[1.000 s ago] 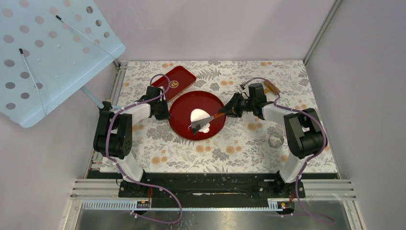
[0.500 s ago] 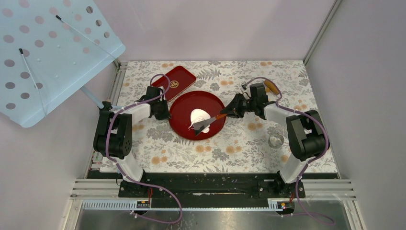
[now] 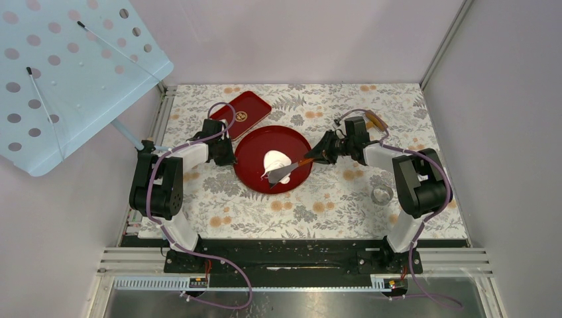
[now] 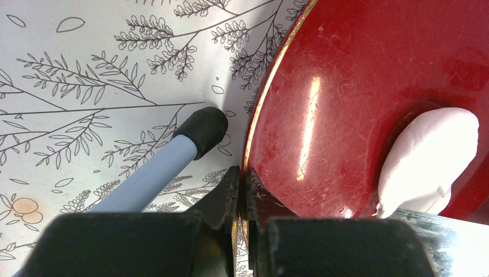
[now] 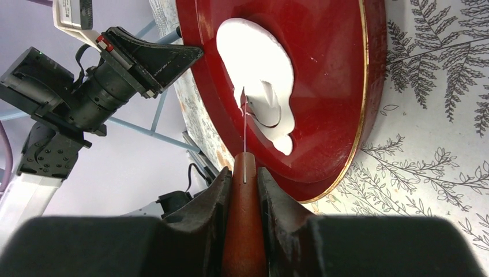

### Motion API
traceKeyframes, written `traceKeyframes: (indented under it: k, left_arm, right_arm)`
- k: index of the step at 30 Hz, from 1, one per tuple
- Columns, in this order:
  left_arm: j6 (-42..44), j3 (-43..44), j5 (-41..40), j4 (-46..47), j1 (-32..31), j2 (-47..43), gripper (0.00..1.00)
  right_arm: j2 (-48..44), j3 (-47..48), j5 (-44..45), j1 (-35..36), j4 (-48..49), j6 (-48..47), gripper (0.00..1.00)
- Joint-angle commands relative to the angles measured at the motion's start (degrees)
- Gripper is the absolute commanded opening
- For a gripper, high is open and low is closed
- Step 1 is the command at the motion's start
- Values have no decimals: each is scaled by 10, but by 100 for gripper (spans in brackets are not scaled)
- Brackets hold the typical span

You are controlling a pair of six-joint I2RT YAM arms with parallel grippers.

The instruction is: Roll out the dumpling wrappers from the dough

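Observation:
A round red plate (image 3: 255, 173) holds a white sheet of dough (image 3: 274, 159). My left gripper (image 3: 230, 158) is shut on the plate's left rim (image 4: 254, 138); the jaws (image 4: 239, 174) pinch its gold edge. My right gripper (image 3: 319, 155) is shut on the wooden handle (image 5: 244, 219) of a flat metal scraper (image 3: 281, 173). Its blade (image 5: 244, 124) shows edge-on, with its tip at the dough (image 5: 256, 75). A small roundish flap of dough (image 5: 270, 109) curls up beside the blade tip. I cannot tell if it is a separate wrapper. The dough also shows in the left wrist view (image 4: 429, 156).
A red rectangular tray (image 3: 244, 112) lies behind the plate at the left. A metal ring cutter (image 3: 382, 194) sits on the flowered cloth at the right. A wooden stick (image 3: 376, 120) lies behind the right arm. A blue stand leg with a black foot (image 4: 199, 130) rests next to the plate.
The scraper blade has shifted slightly along the near edge of the dough, and less dough shows below it. The left gripper has stayed on the plate rim.

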Motion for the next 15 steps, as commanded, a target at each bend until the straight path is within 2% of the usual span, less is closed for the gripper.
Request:
traceKeyframes:
  k: [1,15]
  left_arm:
    - [0,22,0,3,1,4,0]
    - [0,22,1,2,1,5,0]
  right_arm:
    - [15,14,-15,-3,47,29,0]
    - [17,24,12,-3,47,23,0]
